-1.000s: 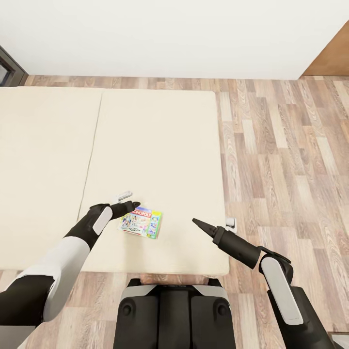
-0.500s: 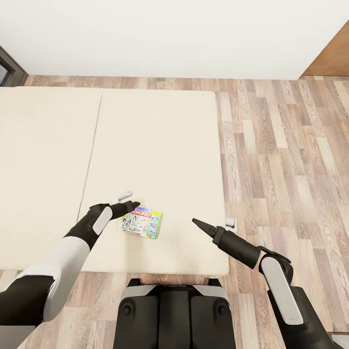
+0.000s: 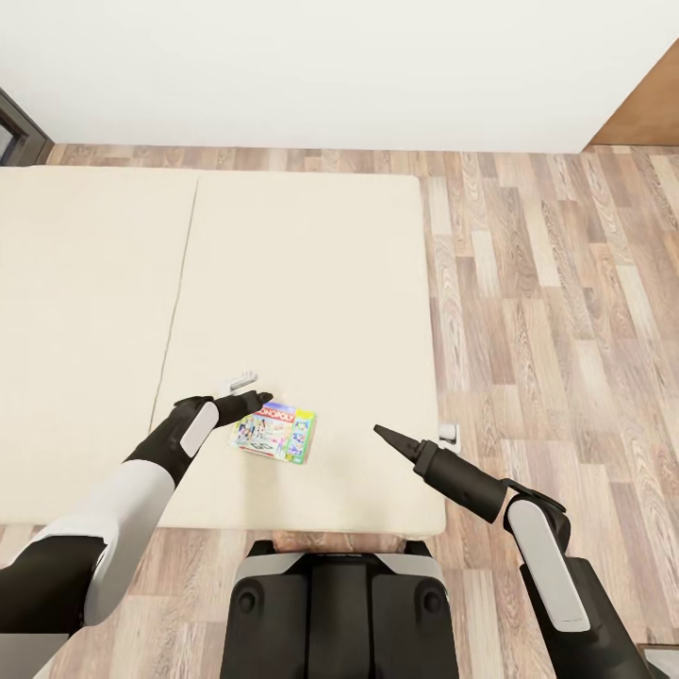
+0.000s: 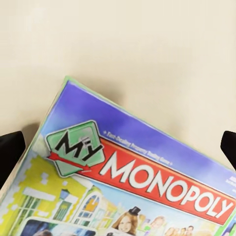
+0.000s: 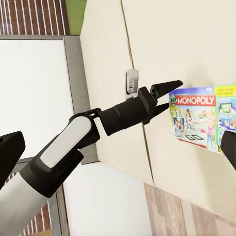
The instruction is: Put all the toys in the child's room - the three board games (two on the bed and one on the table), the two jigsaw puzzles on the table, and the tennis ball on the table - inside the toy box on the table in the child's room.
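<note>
A green-edged board game (image 3: pixel 275 432) with a colourful "My Monopoly" cover lies flat on the beige bed (image 3: pixel 302 273), near its front edge. My left gripper (image 3: pixel 256 400) hovers at the box's far-left corner. In the left wrist view its fingertips (image 4: pixel 10 152) stand wide apart at either side of the cover (image 4: pixel 128 187), so it is open and holds nothing. The right wrist view shows that gripper (image 5: pixel 171 94) just beside the box (image 5: pixel 201 118). My right gripper (image 3: pixel 381 432) hangs over the mattress to the right of the box, open and empty, its fingertips (image 5: pixel 11 150) spread wide.
Wood-plank floor (image 3: pixel 556 311) runs along the bed's right side and behind it to a white wall (image 3: pixel 330 66). A dark window frame (image 3: pixel 14 132) is at the far left and a brown wooden panel (image 3: pixel 655 104) at the far right. My base (image 3: pixel 339 613) stands against the bed's front edge.
</note>
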{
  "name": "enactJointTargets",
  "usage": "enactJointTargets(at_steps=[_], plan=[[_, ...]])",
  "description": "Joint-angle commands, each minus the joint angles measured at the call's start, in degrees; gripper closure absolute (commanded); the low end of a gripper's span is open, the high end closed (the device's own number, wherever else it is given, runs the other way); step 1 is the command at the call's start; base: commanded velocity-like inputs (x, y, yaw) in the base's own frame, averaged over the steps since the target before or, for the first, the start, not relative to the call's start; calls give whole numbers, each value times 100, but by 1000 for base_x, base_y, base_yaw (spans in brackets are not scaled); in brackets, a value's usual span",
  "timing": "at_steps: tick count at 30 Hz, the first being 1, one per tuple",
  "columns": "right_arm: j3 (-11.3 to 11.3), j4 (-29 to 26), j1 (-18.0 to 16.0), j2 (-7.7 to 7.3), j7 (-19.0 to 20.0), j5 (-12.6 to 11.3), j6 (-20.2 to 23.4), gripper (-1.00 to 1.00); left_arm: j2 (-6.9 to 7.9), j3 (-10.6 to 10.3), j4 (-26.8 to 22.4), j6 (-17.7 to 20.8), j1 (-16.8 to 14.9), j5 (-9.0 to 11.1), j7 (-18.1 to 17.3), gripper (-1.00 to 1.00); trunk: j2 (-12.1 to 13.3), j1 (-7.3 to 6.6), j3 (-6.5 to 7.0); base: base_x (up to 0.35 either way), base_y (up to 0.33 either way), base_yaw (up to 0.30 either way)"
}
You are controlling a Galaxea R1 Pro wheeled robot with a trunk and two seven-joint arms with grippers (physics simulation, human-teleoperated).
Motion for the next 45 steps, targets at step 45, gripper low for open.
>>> enactJointTargets(at_steps=[45], plan=[[-3,-1,-4,-1,6,-11,27,-100,6,-27,-4,17,-1,13,3,-100,-9,3,-12,-11,0,0]])
